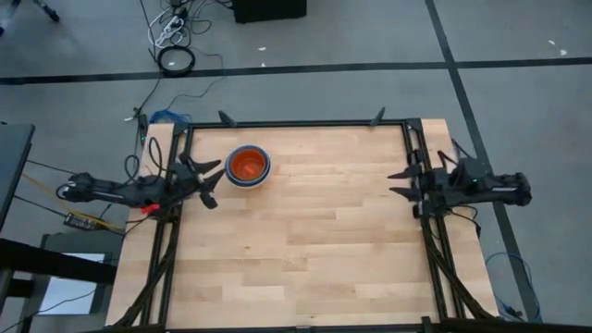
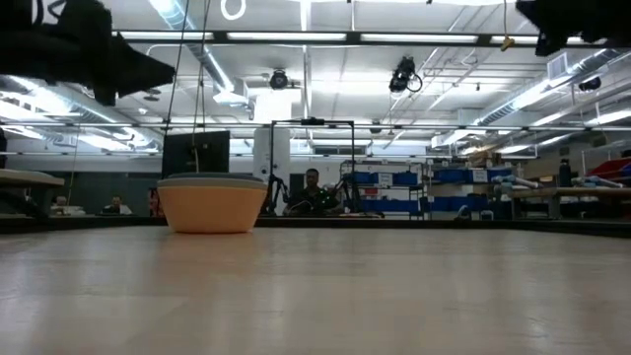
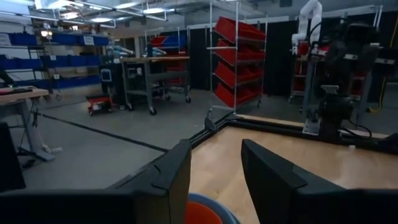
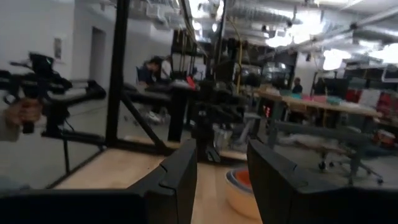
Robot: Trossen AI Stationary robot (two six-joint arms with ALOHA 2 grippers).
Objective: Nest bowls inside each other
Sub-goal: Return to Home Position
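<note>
left end effector (image 1: 211,183), spread and empty, sits near the nested bowls (image 1: 248,166); right end effector (image 1: 400,183) likewise spread, empty.

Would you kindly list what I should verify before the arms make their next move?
1. The round plastic bowls form one nested stack, orange innermost, blue rim outside it: ok.
2. The stack sits level in the low view: ok.
3. No loose bowl shows elsewhere on the wooden table: ok.
4. The left gripper is open, empty, beside the stack: ok.
5. The right gripper is open, empty, at the table's right edge: ok.
6. All six bowls are in the stack: cannot tell.
</note>
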